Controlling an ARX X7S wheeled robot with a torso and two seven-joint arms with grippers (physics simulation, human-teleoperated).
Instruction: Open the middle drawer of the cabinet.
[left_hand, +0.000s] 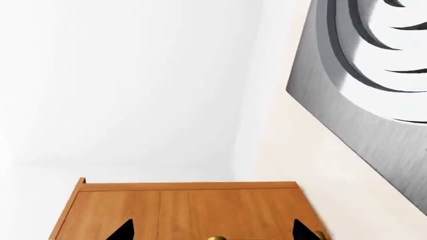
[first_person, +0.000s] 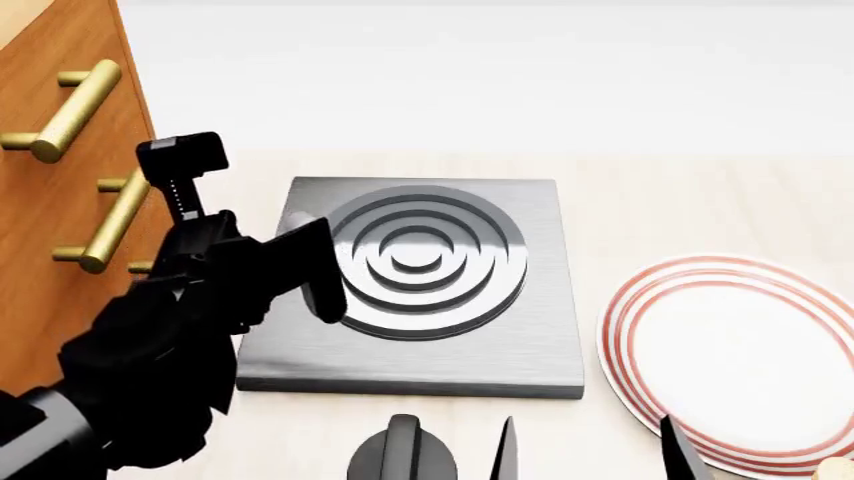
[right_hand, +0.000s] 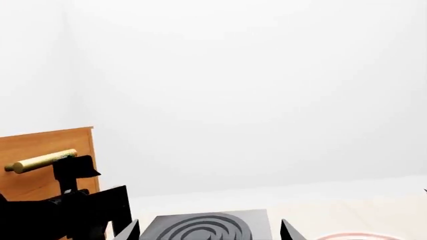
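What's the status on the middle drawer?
Left hand open, facing the cabinet. Right hand open, idle. Middle drawer appears closed, handle ungrasped. Nothing in the way.

Orange-brown cabinet (first_person: 54, 200), red-ringed plate (first_person: 747, 370)

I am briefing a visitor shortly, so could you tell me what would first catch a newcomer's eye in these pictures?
Probably the grey metal plate with raised concentric rings, lying mid-counter. At the left stands the orange-brown cabinet with its brass bar handles, the black left gripper raised in front of it, apparently open. To the right lies a white plate with red rim stripes.
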